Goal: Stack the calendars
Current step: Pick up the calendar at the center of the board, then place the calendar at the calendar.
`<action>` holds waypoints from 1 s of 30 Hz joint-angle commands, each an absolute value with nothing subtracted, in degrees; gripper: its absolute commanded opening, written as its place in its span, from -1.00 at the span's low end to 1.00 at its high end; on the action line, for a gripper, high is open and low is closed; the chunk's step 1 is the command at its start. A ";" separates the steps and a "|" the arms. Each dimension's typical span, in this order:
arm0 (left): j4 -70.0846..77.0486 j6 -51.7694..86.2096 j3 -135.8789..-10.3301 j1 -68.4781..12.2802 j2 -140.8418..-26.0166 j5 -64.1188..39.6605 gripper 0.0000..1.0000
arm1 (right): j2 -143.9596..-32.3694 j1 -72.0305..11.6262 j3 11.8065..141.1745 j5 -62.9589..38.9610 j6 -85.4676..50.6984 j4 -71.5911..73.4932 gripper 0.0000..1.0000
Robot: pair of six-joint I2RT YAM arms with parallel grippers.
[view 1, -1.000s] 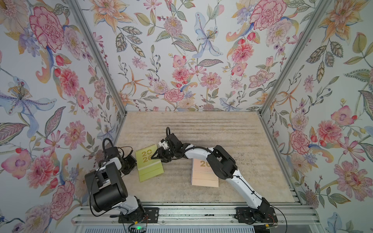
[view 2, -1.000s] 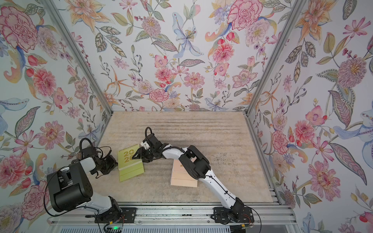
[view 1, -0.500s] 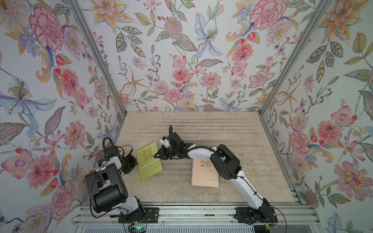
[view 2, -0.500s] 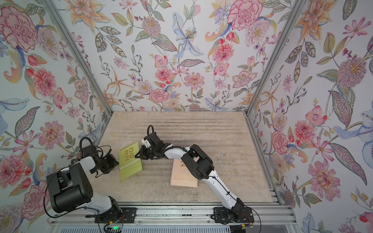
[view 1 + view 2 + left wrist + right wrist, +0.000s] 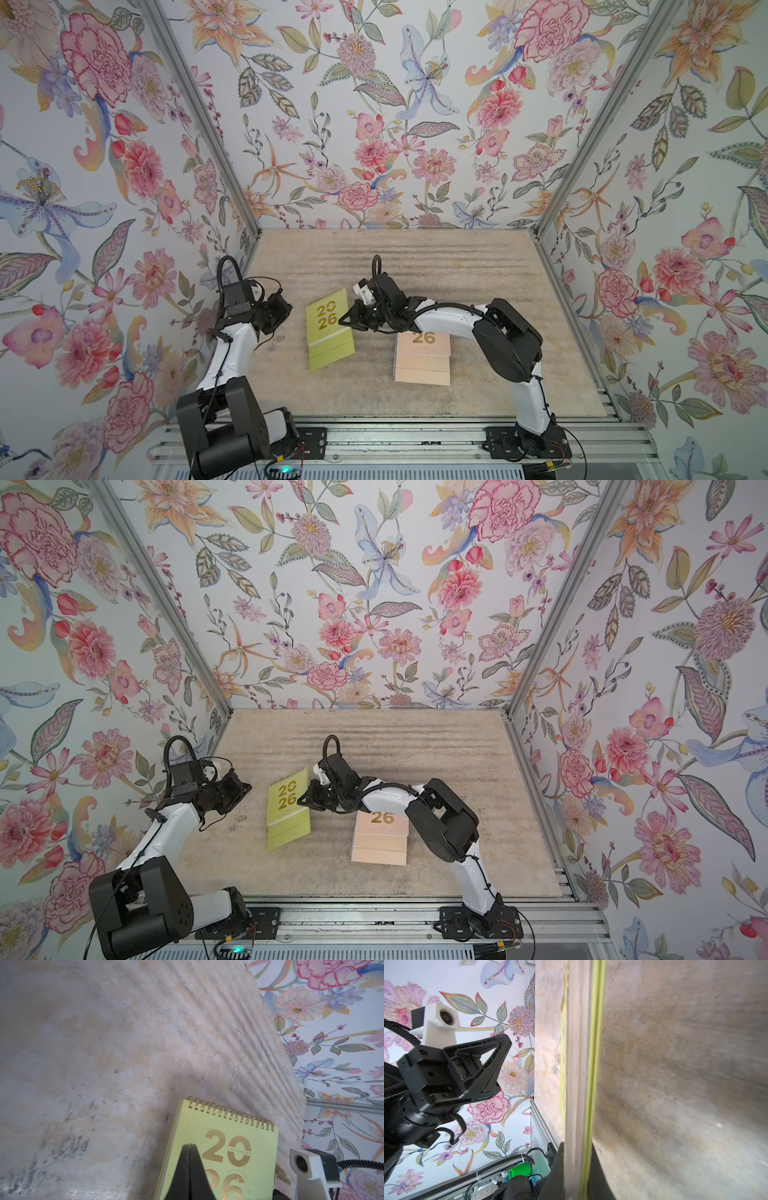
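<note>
A yellow-green calendar with a gold "2026" cover is held left of the table's middle, its spiral end raised and its near end off the table too. My right gripper is shut on its right edge; the right wrist view shows the fingers clamping the yellow-green calendar edge-on. A peach-orange calendar lies flat to the right, its far end under my right arm. My left gripper hangs shut and empty just left of the yellow-green calendar.
The marble-look table is boxed in by floral walls on three sides, with metal corner posts. A metal rail carrying both arm bases runs along the near edge. My left arm stands close to the left wall.
My right gripper has shut on the yellow-green calendar's right edge. The calendar has lifted off the table and shifted slightly right. The left arm has risen and moved a little sideways.
</note>
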State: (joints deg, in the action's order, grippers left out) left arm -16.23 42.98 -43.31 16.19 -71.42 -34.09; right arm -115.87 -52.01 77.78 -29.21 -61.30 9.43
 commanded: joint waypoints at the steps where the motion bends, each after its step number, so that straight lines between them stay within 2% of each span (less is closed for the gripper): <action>1: -10.35 49.45 -44.30 12.36 -69.25 -33.02 -1.00 | -107.14 -50.06 72.11 -27.14 -60.58 13.43 -1.00; 6: -7.35 52.21 -44.17 6.56 -68.25 -30.94 -1.00 | -96.17 -46.39 60.77 -27.98 -62.14 16.70 -1.00; 11: -0.93 56.73 -40.78 -1.51 -68.18 -27.44 -1.00 | -86.40 -40.20 46.26 -33.40 -66.17 28.97 -1.00; 15: 6.31 61.82 -37.42 -10.07 -69.61 -24.29 -1.00 | -77.47 -37.42 41.68 -33.07 -61.06 19.39 -1.00; 20: 12.81 65.77 -36.07 -17.83 -73.76 -21.94 -1.00 | -66.26 -31.29 32.48 -34.18 -62.40 19.42 -1.00; 30: 22.57 71.50 -37.18 -30.10 -82.82 -19.12 -1.00 | -53.70 -21.01 24.35 -45.60 -58.74 10.75 -1.00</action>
